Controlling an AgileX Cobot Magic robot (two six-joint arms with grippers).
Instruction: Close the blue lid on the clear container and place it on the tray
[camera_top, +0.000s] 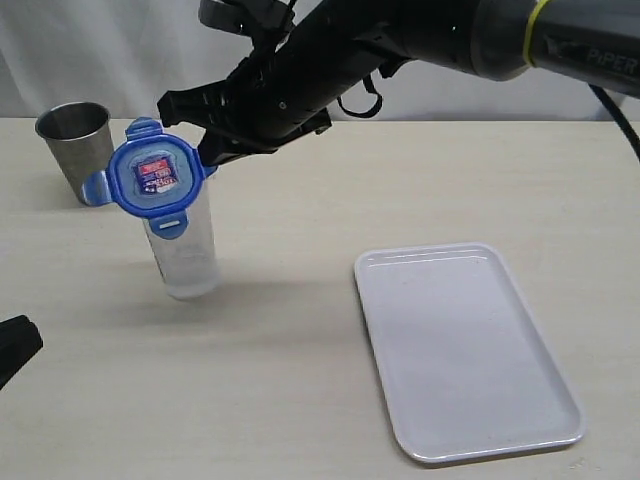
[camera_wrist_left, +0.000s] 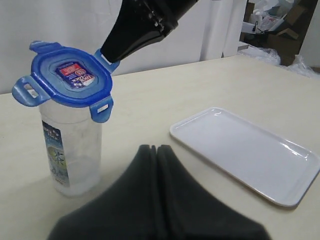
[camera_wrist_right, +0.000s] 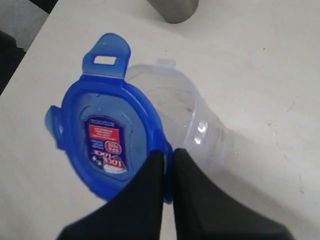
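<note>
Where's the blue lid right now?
Exterior view, left side: the blue lid sits tilted over the mouth of the clear container, pinched at its edge by the right gripper, right of the metal cup.

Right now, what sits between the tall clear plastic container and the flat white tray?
Nothing: in the exterior view, only bare beige tabletop separates the tall clear plastic container and the flat white rectangular tray.

There is one blue lid (camera_top: 128, 188). It has four snap tabs (camera_top: 168, 226) around its edge and one red-and-white sticker (camera_top: 157, 175) on top. There is one clear container (camera_top: 186, 262), one grey metal cup (camera_top: 76, 135) and one white tray (camera_top: 465, 350). Two grippers show: one right gripper (camera_wrist_right: 169, 159) and one left gripper (camera_wrist_left: 156, 150). All of it shares one tabletop (camera_top: 300, 230).
</note>
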